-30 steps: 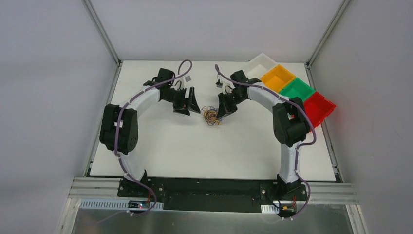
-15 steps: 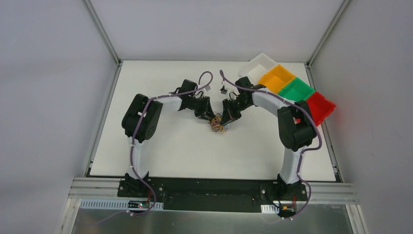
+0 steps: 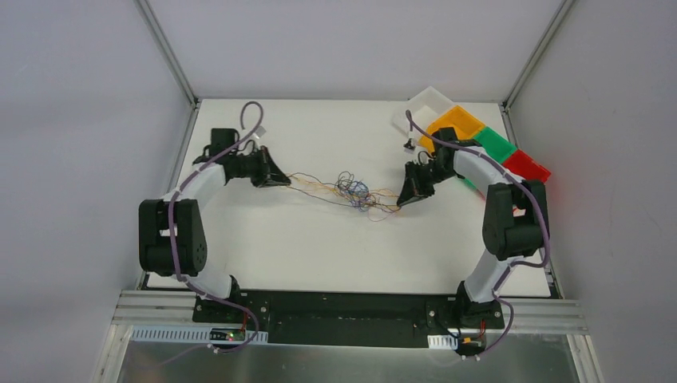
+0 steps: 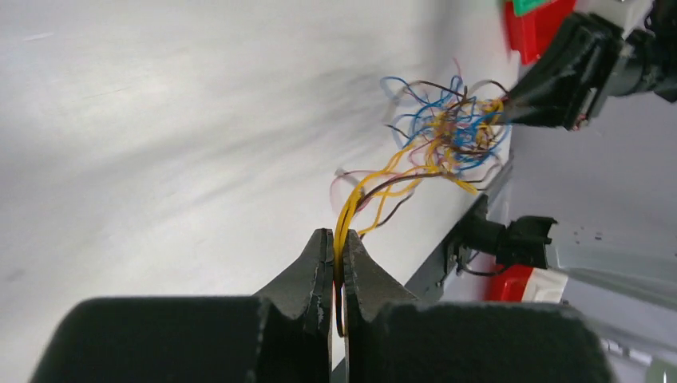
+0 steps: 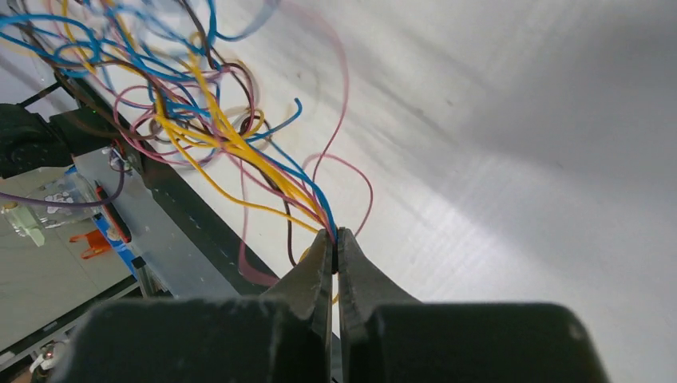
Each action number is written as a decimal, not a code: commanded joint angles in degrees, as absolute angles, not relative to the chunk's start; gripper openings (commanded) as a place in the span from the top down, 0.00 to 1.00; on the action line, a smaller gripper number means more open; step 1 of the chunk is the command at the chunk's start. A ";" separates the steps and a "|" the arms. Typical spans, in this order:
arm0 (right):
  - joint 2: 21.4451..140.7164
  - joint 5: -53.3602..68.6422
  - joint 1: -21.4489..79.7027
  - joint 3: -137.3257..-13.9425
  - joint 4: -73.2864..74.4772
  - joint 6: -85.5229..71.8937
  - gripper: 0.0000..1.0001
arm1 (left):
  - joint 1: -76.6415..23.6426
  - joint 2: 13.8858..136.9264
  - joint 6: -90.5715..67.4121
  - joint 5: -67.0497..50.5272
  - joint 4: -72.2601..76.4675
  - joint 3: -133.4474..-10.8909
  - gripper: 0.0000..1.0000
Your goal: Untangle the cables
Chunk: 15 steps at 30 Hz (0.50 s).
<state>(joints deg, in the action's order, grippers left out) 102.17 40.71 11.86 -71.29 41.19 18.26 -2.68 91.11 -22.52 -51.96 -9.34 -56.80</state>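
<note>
The cables [image 3: 351,190] are thin curly wires in yellow, orange, blue, pink and dark brown, stretched in a loose tangle across the white table between both grippers. My left gripper [image 3: 285,179] is shut on yellow and dark strands at the tangle's left end; in the left wrist view those cables [image 4: 435,140] run up from the gripper [image 4: 337,243] to a knot. My right gripper [image 3: 401,199] is shut on the right end; in the right wrist view the cables [image 5: 211,120] of blue, yellow and pink fan out from that gripper [image 5: 334,238].
The white table [image 3: 319,247] carries four bins at its far right: white [image 3: 423,108], orange [image 3: 457,125], green [image 3: 495,144] and red [image 3: 528,165]. A small dark part of the right arm is near the white bin. Grey walls enclose the table.
The left gripper closed on the bunch beside the right gripper, then both arms drew apart, left going left and right going right, spreading the bunch into a long loose strand.
</note>
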 commanded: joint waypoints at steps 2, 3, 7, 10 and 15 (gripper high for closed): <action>94.48 33.23 2.82 -69.52 52.19 28.23 1.00 | 13.07 85.66 -3.65 -47.32 -29.35 -56.83 1.00; 93.72 31.91 1.14 -69.33 53.07 29.27 1.00 | 15.34 85.58 -1.27 -46.51 -31.94 -57.89 1.00; 91.96 28.58 -4.05 -70.05 56.99 32.43 1.00 | 23.94 87.47 7.04 -42.48 -39.00 -60.93 1.00; 90.65 27.05 -6.32 -70.72 59.25 33.83 1.00 | 30.35 90.12 11.27 -40.07 -41.20 -63.37 1.00; 88.39 24.95 -8.32 -70.92 60.38 33.98 1.00 | 33.13 94.69 17.45 -36.27 -45.17 -66.66 1.00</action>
<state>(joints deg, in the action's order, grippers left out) 92.05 27.99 -7.25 -69.76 56.18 31.35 32.34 92.09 8.25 -40.95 -38.85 -63.59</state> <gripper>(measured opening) 0.012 0.028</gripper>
